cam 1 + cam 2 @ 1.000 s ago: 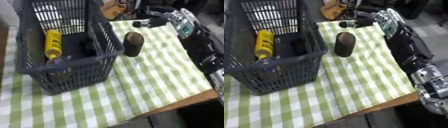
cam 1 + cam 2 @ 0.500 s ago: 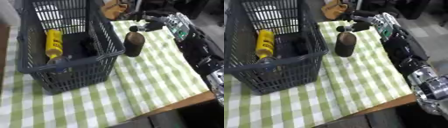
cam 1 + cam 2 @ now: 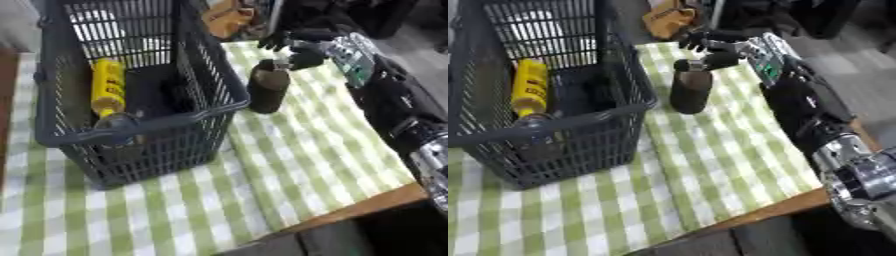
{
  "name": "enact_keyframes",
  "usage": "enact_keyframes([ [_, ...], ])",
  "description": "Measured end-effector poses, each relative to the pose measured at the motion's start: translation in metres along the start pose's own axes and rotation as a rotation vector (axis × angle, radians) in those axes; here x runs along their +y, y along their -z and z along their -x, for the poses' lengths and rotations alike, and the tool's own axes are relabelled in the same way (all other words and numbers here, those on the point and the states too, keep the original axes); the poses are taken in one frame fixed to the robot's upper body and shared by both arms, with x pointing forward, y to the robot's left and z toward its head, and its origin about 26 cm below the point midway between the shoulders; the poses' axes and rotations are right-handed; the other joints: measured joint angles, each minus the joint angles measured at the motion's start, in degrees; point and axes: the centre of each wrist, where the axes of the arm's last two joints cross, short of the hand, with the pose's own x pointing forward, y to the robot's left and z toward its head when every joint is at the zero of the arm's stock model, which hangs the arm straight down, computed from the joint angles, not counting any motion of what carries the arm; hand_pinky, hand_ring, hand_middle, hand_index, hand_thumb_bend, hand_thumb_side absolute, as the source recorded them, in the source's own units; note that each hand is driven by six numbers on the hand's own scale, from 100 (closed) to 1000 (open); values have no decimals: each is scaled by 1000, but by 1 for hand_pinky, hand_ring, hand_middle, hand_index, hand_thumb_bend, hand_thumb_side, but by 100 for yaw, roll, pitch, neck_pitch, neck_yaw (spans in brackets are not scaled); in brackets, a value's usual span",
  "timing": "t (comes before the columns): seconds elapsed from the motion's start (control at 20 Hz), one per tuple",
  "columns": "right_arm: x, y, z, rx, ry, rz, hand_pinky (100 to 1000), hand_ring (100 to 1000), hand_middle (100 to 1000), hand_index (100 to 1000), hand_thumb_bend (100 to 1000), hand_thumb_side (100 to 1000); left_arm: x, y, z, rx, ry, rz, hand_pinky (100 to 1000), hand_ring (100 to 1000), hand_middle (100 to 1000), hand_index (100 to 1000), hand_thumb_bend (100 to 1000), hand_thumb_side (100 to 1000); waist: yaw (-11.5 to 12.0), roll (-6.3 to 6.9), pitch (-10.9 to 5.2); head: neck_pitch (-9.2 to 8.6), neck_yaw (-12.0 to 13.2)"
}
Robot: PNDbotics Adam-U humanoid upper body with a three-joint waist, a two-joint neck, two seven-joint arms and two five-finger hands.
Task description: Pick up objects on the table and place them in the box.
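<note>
One right hand [image 3: 726, 47] holds its open fingers [image 3: 697, 38] at the top of a dark cylinder [image 3: 689, 91], upright beside the basket [image 3: 627, 112] on the cloth [image 3: 728, 160].

The basket [image 3: 219, 107] (top cut off) hides a blurred dark thing [image 3: 179, 95].

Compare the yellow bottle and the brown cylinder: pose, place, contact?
The yellow bottle lies on its side inside the dark basket; the brown cylinder stands upright on the checked cloth, just outside the basket's right wall. Nothing touches the yellow bottle, while the right hand is at the brown cylinder's top. The brown one looks stouter. Only the yellow one is bottle-shaped.
</note>
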Motion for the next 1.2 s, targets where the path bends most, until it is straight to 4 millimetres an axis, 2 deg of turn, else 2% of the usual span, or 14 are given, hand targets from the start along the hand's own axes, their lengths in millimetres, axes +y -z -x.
enact_keyframes([
  [0.6, 20, 2, 4, 20, -16, -59, 944, 965, 929, 997, 661, 660, 0, 0, 0, 0, 0, 0, 432, 955, 836, 818, 717, 837, -3, 0, 0, -1, -33],
  [1.2, 24, 7, 0, 7, -30, -63, 965, 976, 938, 1000, 654, 667, 0, 0, 0, 0, 0, 0, 432, 956, 836, 819, 716, 838, -5, 0, 0, -1, -58],
])
